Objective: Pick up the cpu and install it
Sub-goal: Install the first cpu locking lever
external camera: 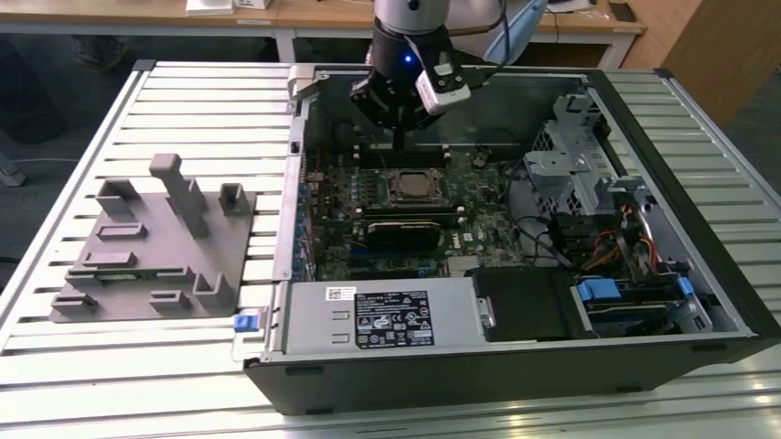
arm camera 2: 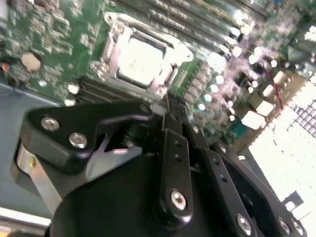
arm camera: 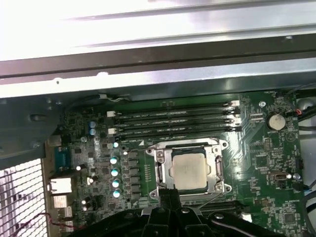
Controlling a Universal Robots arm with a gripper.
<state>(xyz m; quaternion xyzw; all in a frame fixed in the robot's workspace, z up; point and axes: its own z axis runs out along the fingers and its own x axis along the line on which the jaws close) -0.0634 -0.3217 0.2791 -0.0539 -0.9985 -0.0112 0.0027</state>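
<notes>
Fingers together, cpu just beyond

A pale metal bench with a ribbed, slatted top carries two things directly. Toward the exterior view's left lies a flat grey moulded fixture with several upright posts and blocks rising from it. Just beside it, toward the exterior view's right, lies a large black open computer case, on its side, reaching nearly to the bench's near edge.
</notes>
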